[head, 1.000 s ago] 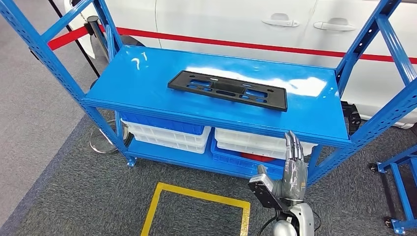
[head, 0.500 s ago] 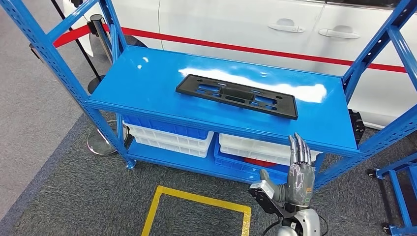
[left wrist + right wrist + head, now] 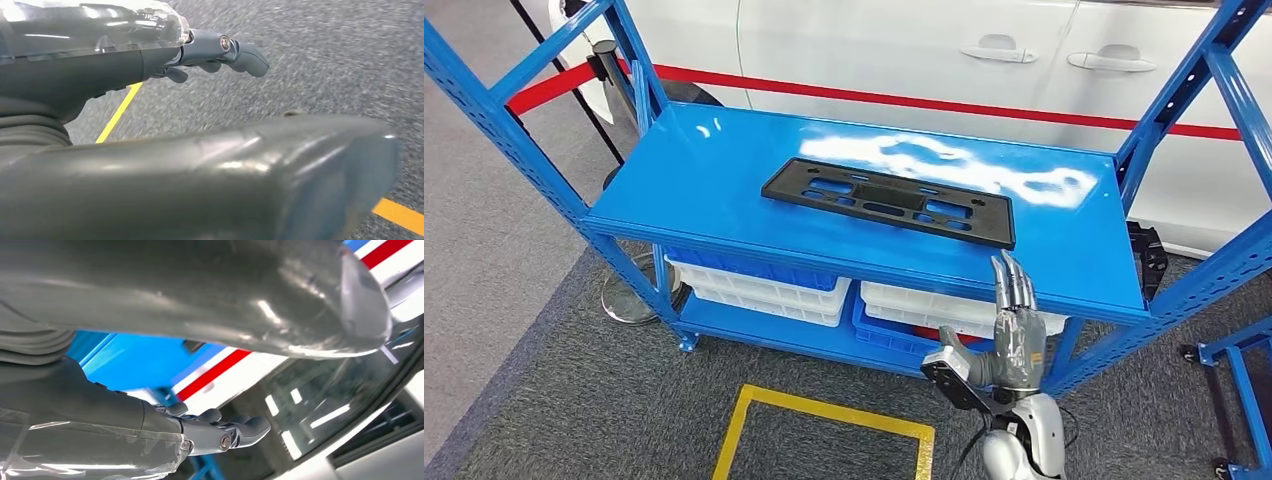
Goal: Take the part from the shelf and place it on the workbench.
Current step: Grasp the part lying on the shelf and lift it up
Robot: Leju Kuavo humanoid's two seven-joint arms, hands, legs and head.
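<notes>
A long black flat part [image 3: 888, 201] with several cut-outs lies on the top blue shelf [image 3: 724, 180] of a blue rack. My right hand [image 3: 1014, 325] is raised in front of the shelf's front edge, below and to the right of the part, fingers straight and empty. In the right wrist view the right hand [image 3: 220, 432] holds nothing, with the shelf's blue surface [image 3: 130, 360] beyond it. In the left wrist view my left hand [image 3: 220, 50] hangs over grey carpet, fingers slightly bent and empty.
White bins in blue crates [image 3: 774, 285] fill the lower shelf. Blue uprights [image 3: 524, 130] stand at the rack's corners. A white car with a red barrier belt strung in front is behind it. A yellow floor square [image 3: 824, 440] marks the carpet; another blue frame [image 3: 1239, 400] stands at the right.
The view has shifted a little. My right hand has moved slightly, its fingertips still at the shelf's front edge, closer to the part.
</notes>
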